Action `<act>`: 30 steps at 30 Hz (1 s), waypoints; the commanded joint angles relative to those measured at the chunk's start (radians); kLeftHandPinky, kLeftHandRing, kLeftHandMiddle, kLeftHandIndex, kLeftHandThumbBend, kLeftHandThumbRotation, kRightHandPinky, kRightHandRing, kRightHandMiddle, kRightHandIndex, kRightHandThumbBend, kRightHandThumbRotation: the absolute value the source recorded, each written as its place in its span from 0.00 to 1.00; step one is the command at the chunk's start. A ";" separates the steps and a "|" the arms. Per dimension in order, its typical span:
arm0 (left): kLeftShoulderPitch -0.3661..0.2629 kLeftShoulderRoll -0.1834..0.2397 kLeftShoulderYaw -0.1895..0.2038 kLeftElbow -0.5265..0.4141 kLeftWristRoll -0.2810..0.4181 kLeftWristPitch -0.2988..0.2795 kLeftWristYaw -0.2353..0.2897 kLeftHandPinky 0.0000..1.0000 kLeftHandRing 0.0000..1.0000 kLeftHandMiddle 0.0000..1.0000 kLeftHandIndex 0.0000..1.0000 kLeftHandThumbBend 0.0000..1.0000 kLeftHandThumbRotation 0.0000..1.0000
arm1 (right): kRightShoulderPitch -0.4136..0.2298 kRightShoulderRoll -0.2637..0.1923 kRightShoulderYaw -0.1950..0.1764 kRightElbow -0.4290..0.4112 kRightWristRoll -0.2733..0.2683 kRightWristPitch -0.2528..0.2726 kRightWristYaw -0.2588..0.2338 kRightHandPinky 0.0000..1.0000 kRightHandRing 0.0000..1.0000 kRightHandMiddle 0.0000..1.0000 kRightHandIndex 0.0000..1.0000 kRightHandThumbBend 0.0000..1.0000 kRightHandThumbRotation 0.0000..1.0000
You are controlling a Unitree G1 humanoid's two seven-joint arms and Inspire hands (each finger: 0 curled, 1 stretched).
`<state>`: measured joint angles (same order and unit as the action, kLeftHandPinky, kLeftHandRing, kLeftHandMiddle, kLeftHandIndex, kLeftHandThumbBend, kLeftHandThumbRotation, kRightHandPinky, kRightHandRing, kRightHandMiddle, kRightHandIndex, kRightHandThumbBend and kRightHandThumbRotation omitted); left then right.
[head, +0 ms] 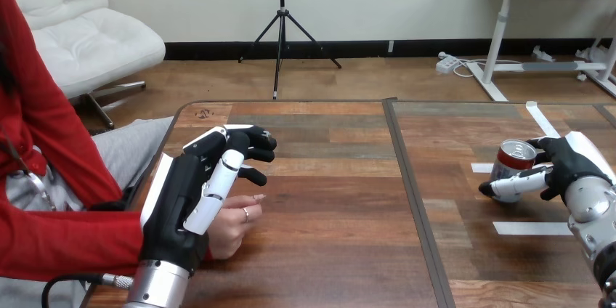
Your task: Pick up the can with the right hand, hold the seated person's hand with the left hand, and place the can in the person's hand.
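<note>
A red can point(513, 160) with a silver top stands upright on the right half of the wooden table point(334, 250). My right hand point(570, 166) is curled round it, with dark fingers behind the can and the thumb across its front near the base. At the table's left edge, the person's hand point(234, 227) rests loosely curled with its red sleeve behind it. My left hand point(181, 199) stands over and just left of that hand. Its fingers point(250, 147) curl over above it, and its thumb points up toward them without closing round the person's hand.
White tape strips point(532, 228) mark the table around the can, and another runs toward the far right corner point(542, 120). A dark seam point(410, 192) splits the tabletop into left and right halves. The person sits at the left side.
</note>
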<state>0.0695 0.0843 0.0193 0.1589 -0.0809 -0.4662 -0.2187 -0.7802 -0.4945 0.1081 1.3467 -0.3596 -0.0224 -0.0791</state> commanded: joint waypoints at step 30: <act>-0.046 0.017 0.013 -0.034 0.016 -0.028 0.016 0.47 0.60 0.60 0.54 0.38 0.78 | 0.008 0.052 -0.032 0.000 0.029 -0.075 -0.085 0.54 0.58 0.61 0.61 0.87 0.00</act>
<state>0.0695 0.0909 0.0195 0.1589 -0.0677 -0.4675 -0.2111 -0.7464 -0.4554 0.0966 1.3472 -0.3471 -0.0878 -0.1377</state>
